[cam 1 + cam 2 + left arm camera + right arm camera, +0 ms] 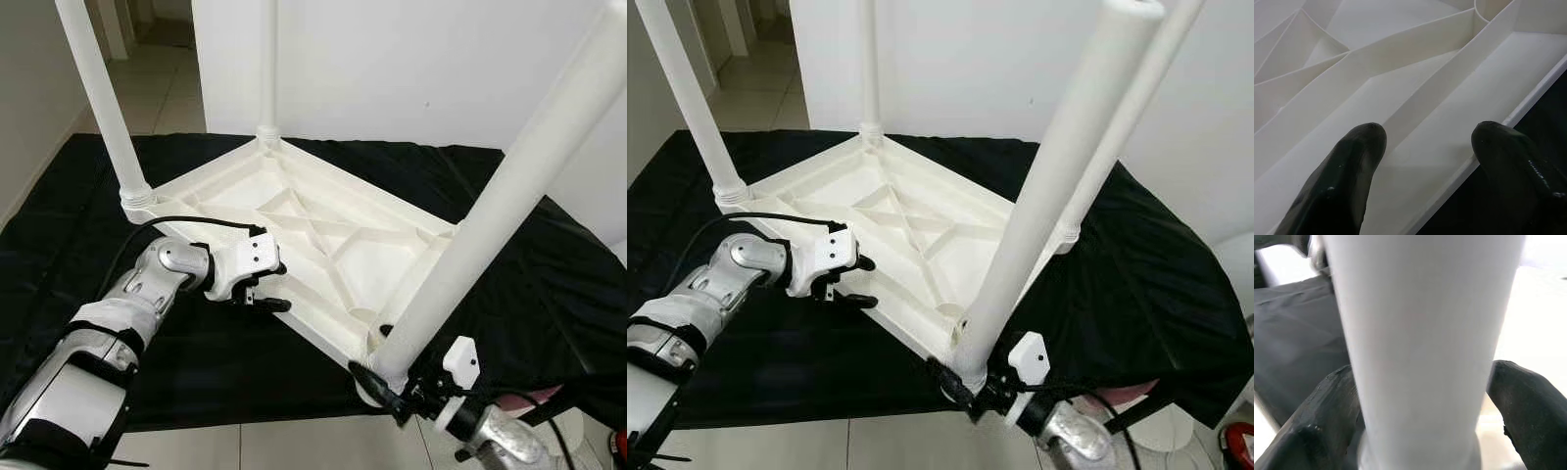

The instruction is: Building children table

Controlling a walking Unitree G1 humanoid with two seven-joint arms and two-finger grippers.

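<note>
- Right gripper (958, 384), at 5 o'clock, nearest the camera: its two black fingers (1320, 426) bracket the base of the near white plastic tube leg (1048, 196). They touch it on one side, while a slim gap shows on the other, so the hold looks loose rather than clamped.
- Left gripper (263, 290), at 8 o'clock: fingers spread apart, straddling the rim of the upturned white ribbed plastic tabletop (323, 230), holding nothing.
- Black cloth mat (549, 264): carries the tabletop, which lies underside up at centre.
- Far legs (103, 98), 10 to 1 o'clock: standing in their corner sockets.
- Judgement: seat the near leg well by keeping it upright in its socket and steadying the rim.
</note>
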